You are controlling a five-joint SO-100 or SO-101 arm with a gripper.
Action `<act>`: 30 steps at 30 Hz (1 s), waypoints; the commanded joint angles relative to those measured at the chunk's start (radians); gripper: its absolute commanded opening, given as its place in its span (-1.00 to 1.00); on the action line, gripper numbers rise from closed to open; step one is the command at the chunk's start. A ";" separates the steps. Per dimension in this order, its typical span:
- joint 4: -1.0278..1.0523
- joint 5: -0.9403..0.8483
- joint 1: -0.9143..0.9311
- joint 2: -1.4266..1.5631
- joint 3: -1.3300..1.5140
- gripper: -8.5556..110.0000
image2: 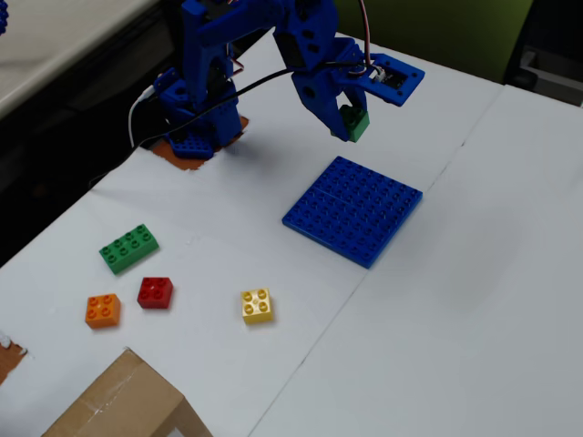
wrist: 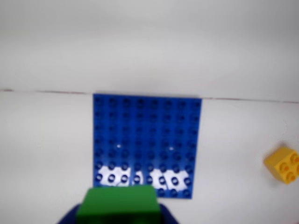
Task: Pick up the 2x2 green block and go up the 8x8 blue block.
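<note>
**Green block held aloft, short of the plate**

The green block (image2: 356, 124) is off the table, pinched between the fingers of the gripper (image2: 350, 122), which is closed down to the block's width. In the fixed view it hangs in the air above and behind the far corner of the blue plate (image2: 353, 210), clear of it, with bare table below. In the wrist view the block (wrist: 117, 206) fills the bottom edge, and the plate (wrist: 146, 144) lies ahead, square to the camera, its near rows of studs washed out by glare.

The pick looks done; what remains is the carry and the set-down. To do it well, I judge the arm should move forward until the block sits over the plate's middle studs, not its edge, then come down straight. Keeping the block level and lined up with the stud grid matters, since a twisted block will ride on the studs instead of seating. The grip should hold until the block rests on the plate.

The yellow brick (image2: 257, 305) lies on the table well apart from the plate, and the long green brick (image2: 128, 248), red brick (image2: 155, 292) and orange brick (image2: 103, 310) lie farther off; none is in the path.
</note>
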 commanded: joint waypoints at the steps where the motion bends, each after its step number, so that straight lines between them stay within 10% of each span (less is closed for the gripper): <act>1: 0.011 0.005 -0.008 0.025 -0.002 -0.79; 30: 0.000 0.037 -0.008 0.032 0.002 -0.79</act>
